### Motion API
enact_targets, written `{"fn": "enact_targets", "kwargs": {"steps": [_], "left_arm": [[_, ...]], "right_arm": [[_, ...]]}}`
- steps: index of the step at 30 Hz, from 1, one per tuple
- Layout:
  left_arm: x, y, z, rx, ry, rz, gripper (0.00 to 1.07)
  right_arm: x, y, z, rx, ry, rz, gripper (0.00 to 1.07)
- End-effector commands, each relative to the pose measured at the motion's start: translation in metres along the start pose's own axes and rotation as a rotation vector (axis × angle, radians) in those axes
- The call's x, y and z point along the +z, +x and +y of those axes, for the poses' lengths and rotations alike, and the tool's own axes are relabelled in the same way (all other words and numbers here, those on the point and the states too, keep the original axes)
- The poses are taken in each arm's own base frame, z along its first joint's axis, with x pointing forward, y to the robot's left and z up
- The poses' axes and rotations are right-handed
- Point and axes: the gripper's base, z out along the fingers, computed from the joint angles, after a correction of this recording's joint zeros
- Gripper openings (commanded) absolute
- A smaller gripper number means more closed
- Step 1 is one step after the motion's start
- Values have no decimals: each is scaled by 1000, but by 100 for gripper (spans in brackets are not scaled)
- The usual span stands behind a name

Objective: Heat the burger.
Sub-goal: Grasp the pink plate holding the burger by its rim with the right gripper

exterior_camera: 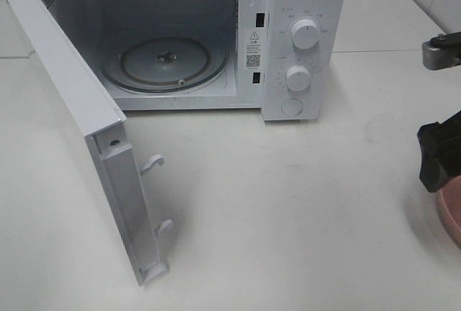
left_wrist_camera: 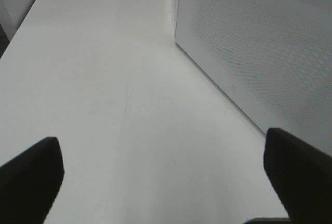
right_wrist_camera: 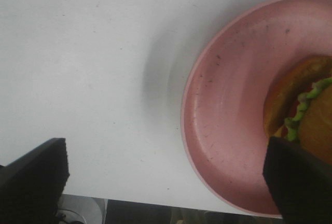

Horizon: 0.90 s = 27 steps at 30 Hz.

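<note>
The burger (right_wrist_camera: 306, 105) lies on its side on the pink plate (right_wrist_camera: 228, 105), near the middle of the plate as the right wrist view shows it, with its green lettuce frill showing between the brown bun halves. The right gripper (right_wrist_camera: 166, 154) hangs over the plate's edge with its jaws spread wide. One finger (right_wrist_camera: 298, 182) stands in front of the burger and hides part of it, while the other is out over the bare worktop (exterior_camera: 288, 217), so nothing is pinched. In the high view the plate sits at the right edge of the worktop, well apart from the white microwave (exterior_camera: 302, 44). Its door (exterior_camera: 65, 102) is swung fully open to the left, baring the glass turntable (exterior_camera: 166, 62). The left gripper (left_wrist_camera: 162, 146), jaws also spread and holding nothing, hovers above the worktop beside the door's perforated outer face.
</note>
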Motion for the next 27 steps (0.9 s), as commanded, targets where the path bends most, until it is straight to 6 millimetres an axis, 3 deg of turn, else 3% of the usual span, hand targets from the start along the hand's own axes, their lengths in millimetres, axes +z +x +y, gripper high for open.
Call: {"fn": "enact_targets", "kwargs": {"steps": [1,9,16,27], "left_arm": [[-2,0,-1,-5,2,-30,101],[-2,0,-1,-5,2,-30,101],[-2,0,-1,-5,2,-30,101],[-2,0,-1,-5,2,-30,101]], "right_arm": [[7,3,-11,20,10,45,99],[26,3,-14,28,4,56,98],[65,0,-9,12,-2,108,95],[105,-7,-12,-11,13,161,94]]}}
